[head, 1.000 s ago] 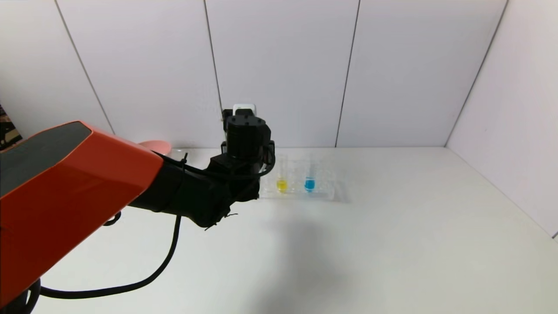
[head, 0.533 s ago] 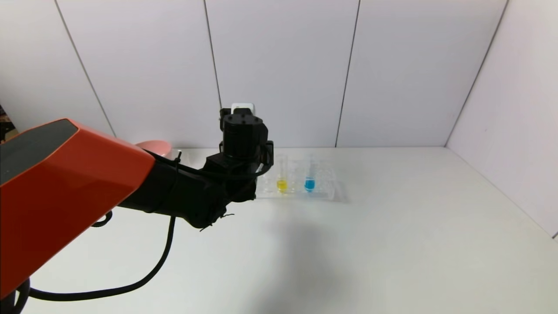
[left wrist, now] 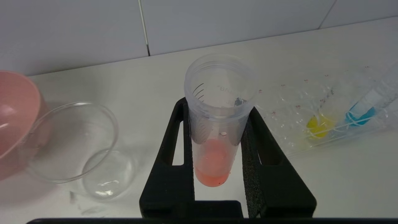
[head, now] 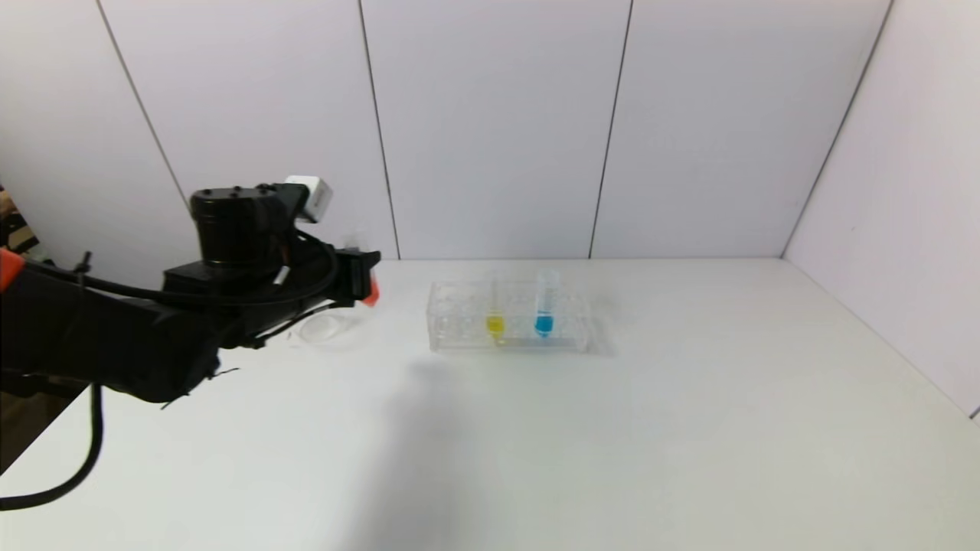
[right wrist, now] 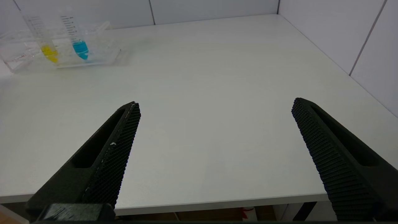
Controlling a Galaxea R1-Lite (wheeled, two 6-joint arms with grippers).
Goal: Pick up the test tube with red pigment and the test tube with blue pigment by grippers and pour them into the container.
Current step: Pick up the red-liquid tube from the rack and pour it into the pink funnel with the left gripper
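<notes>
My left gripper (left wrist: 217, 107) is shut on the test tube with red pigment (left wrist: 214, 149), its black fingers pressed against both sides of the tube. The red liquid rests in the rounded tip. In the head view this gripper (head: 360, 279) hangs at the left of the table, just above and beside the container (head: 321, 327), a clear empty glass beaker (left wrist: 62, 149). The test tube with blue pigment (head: 544, 321) stands in the clear rack (head: 459, 337). My right gripper (right wrist: 216, 103) is open and empty over the table's front edge, outside the head view.
A tube with yellow liquid (head: 495, 325) stands in the rack next to the blue one. A pink bowl (left wrist: 15, 124) sits right beside the beaker, on its side away from the rack. White wall panels close the back and right of the table.
My left arm has swung left from the rack, carrying the red tube over to the beaker. The rack's left end, hidden before, now shows. The tubes in the rack have not moved.
</notes>
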